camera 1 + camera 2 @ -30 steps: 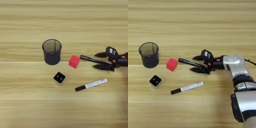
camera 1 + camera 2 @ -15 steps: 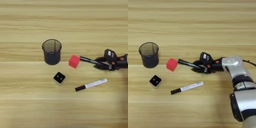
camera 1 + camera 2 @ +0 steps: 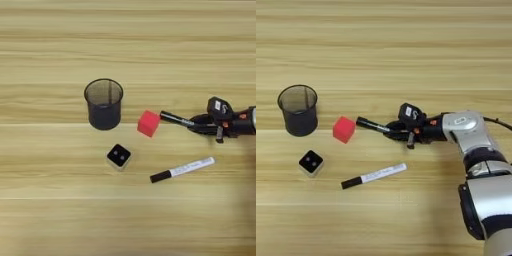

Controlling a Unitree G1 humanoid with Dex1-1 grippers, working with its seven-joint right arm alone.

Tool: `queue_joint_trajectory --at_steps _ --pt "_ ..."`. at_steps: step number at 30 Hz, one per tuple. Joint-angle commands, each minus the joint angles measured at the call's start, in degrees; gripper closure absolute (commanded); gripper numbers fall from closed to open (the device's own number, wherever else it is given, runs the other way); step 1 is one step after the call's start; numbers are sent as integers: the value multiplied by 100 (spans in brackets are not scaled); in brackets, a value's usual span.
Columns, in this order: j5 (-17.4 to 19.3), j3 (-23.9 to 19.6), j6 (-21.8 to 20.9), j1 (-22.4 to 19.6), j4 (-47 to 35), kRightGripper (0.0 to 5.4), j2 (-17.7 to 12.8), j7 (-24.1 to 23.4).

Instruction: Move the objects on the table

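With the tool (image 3: 392, 132) clamped on the black pen (image 3: 372, 125), whose tip is nearing the red cube (image 3: 344, 129), it is likely best lifting the pen up off the table.

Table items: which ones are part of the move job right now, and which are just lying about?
In the job:
- black pen, in the right gripper
- black mesh cup

Lying about:
- red cube
- white cube
- white marker
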Motion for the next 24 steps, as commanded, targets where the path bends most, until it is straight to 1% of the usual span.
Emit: queue_joint_trajectory --at_steps 1,3,6,10,13,18,24 --pt "-66 0 33 -369 -126 450 -147 -227" --pt "-47 -13 22 -376 -126 450 -141 -234" --pt "110 -116 17 -402 -196 450 -113 -121" --pt "435 -335 35 -469 -481 450 -123 219" --pt "775 -518 90 -422 -952 450 -152 613" --pt "1149 -580 329 -23 -2095 450 -203 1045" --pt "1315 -497 747 595 -3381 450 -292 1259"
